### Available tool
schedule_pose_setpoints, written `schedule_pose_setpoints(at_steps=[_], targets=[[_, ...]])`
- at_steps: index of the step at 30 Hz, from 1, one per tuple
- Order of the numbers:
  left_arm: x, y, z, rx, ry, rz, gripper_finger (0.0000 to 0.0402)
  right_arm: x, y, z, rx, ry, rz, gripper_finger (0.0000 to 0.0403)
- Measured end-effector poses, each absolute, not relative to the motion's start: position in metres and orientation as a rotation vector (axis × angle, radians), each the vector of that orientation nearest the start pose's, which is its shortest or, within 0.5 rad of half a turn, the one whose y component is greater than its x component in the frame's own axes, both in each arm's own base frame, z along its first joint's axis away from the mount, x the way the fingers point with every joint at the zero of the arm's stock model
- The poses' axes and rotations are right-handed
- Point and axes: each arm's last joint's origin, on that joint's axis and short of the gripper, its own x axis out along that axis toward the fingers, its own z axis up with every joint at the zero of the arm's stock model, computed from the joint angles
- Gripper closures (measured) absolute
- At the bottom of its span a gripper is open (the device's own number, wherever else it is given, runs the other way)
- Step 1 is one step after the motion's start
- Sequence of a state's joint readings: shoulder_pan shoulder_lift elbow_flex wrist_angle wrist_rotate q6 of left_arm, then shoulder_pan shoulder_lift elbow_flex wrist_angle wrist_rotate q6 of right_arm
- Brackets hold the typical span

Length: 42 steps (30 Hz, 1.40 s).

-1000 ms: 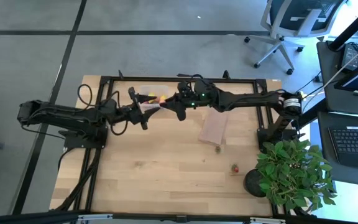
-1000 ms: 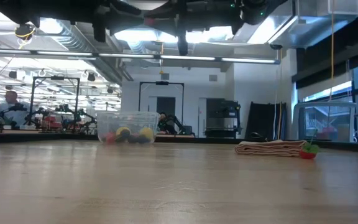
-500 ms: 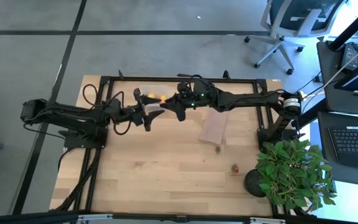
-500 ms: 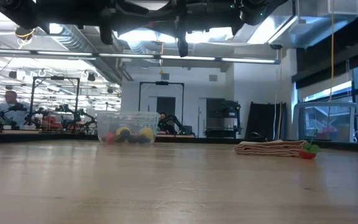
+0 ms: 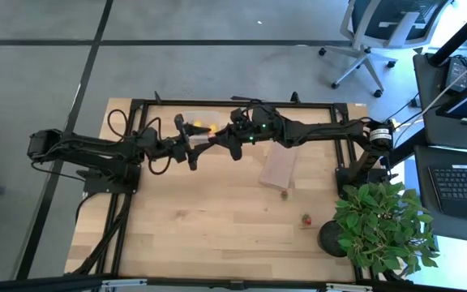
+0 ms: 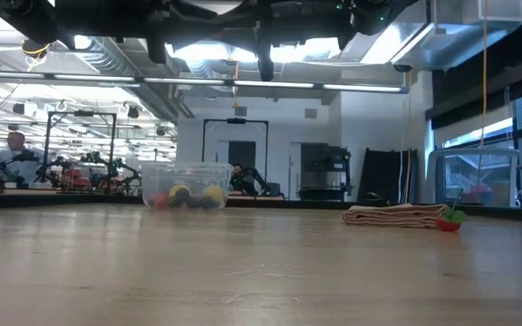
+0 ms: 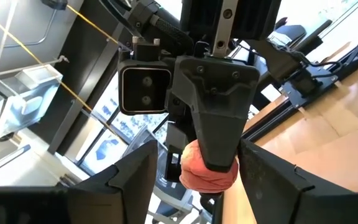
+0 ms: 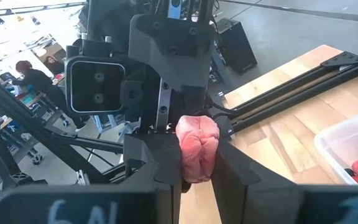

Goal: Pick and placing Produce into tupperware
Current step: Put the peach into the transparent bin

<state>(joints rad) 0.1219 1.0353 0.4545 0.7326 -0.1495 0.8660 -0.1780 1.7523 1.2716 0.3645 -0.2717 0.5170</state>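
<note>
Right gripper [image 8: 194, 177] clamped on pink produce piece [image 8: 197, 146]; left gripper [image 7: 194, 177] jaws apart around it; risk: mistimed handover drops it outside tupperware [image 5: 191, 122]

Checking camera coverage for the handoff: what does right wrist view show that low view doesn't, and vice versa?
Only the right wrist view: the right gripper shut on a pink-red fruit piece, with the left gripper facing it.
Only the low view: the yellow fruit inside the tupperware, plus the folded cloth with a red piece beside it.
Both: the wooden table and the tupperware, which the wrist view shows only as a corner.
</note>
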Motion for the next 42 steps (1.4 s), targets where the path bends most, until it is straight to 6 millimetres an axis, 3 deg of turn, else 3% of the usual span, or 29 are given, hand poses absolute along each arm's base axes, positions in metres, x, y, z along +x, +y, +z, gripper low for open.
schedule_pose_setpoints(at_steps=[22,28,37,42], targets=[[0.217,0.030,0.260,0.813,-0.040,0.275,0.0288,0.402,-0.064,0.293,0.549,0.137,0.070,0.0333],[0.217,0.030,0.260,0.814,-0.041,0.275,0.0296,0.402,-0.064,0.293,0.563,0.136,0.075,0.0314],[0.216,0.030,0.260,0.813,-0.039,0.295,0.0295,0.402,-0.069,0.293,0.581,0.136,0.064,0.0219],[0.216,0.031,0.261,0.810,-0.019,0.342,0.0303,0.398,-0.084,0.292,0.604,0.153,0.111,0.0158]])
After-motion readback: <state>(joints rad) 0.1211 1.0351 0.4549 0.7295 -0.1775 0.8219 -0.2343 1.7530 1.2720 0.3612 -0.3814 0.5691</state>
